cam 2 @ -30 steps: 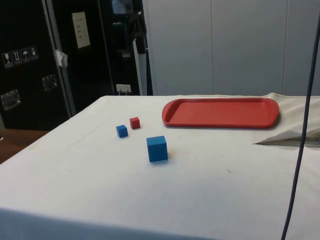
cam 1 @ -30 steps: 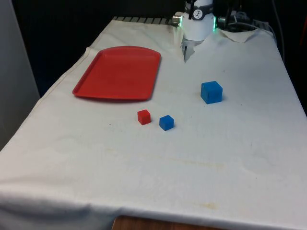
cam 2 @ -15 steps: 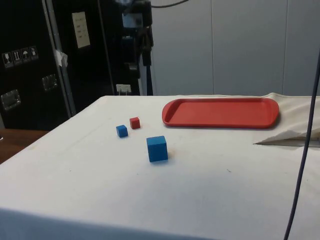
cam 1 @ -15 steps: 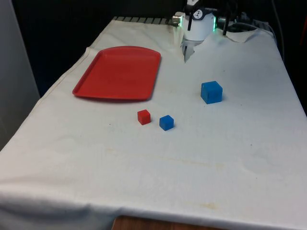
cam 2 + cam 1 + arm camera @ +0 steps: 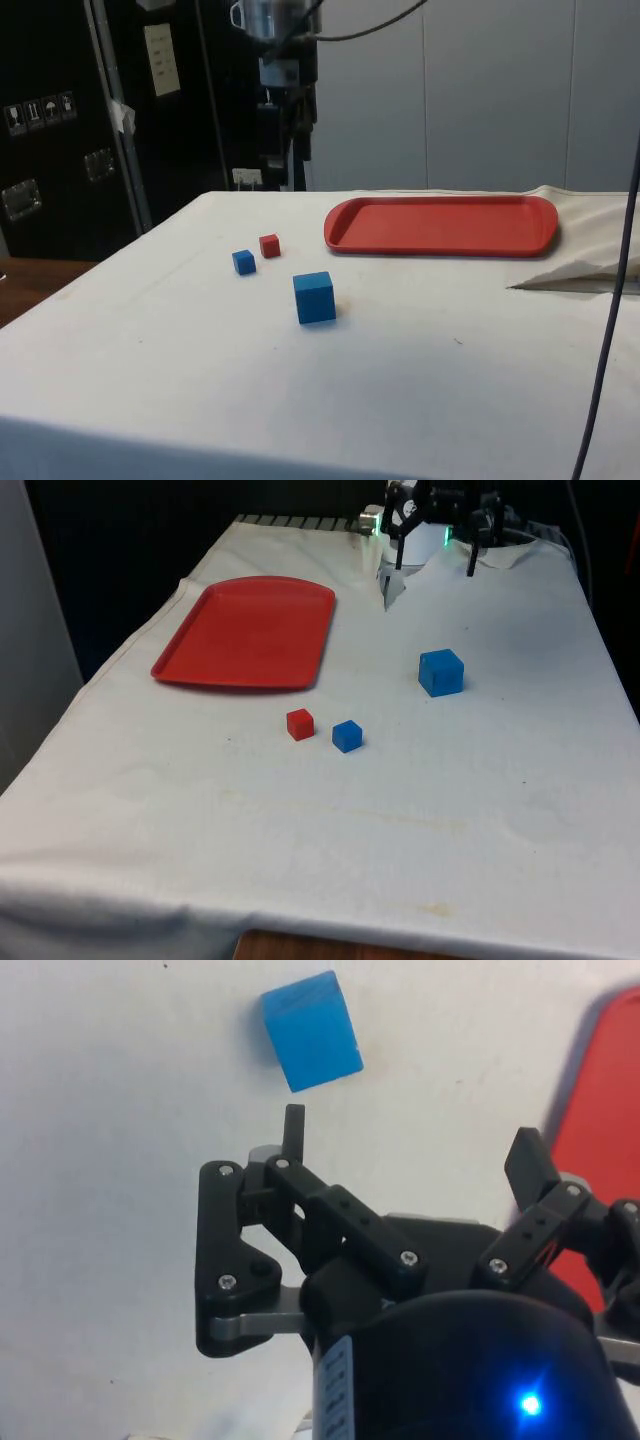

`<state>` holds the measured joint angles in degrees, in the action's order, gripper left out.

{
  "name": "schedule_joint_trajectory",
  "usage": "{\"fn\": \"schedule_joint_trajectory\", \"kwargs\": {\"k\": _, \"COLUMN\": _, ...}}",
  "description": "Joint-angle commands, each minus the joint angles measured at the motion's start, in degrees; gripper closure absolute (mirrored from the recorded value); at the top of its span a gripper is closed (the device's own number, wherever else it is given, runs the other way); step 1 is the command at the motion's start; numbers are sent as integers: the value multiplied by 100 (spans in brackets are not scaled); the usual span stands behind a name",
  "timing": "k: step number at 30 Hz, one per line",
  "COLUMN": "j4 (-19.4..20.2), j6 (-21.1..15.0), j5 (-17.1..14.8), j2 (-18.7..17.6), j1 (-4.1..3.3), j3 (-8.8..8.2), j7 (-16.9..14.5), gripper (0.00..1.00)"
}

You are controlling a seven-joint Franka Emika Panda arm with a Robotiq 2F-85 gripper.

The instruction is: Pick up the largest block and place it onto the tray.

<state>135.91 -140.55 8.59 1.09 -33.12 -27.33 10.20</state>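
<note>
A robotics lab: a cloth-covered table [image 5: 330, 820] set with a tray [image 5: 250, 630] and blocks [image 5: 441, 672], backed by dark cabinets [image 5: 60, 120] and a hanging cable [image 5: 605, 330].

black two-finger gripper [image 5: 410, 1145] with screwed linkage bars, silver base plate, dark cable trailing from arm

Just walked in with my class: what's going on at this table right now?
A robot arm is getting ready to move a block. Its gripper hangs in the air at the table's far end, jaws open and holding nothing. The large blue block sits untouched on the white cloth, with a small red block and a small blue block close together nearby. The red tray has nothing on it.
</note>
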Motion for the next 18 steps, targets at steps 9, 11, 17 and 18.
{"fn": "schedule_joint_trajectory", "kwargs": {"k": 9, "j4": 269, "j6": -510, "j5": -206, "j2": -63, "j1": -6, "j3": 17, "j7": -103, "gripper": 0}}
{"fn": "schedule_joint_trajectory", "kwargs": {"k": 11, "j4": 292, "j6": -556, "j5": -223, "j2": -74, "j1": -11, "j3": 17, "j7": -126, "gripper": 0}}
{"fn": "schedule_joint_trajectory", "kwargs": {"k": 17, "j4": 401, "j6": -814, "j5": -424, "j2": -206, "j1": -6, "j3": 23, "j7": -390, "gripper": 0}}
{"fn": "schedule_joint_trajectory", "kwargs": {"k": 18, "j4": 355, "j6": -745, "j5": -309, "j2": -229, "j1": 0, "j3": 11, "j7": -292, "gripper": 0}}
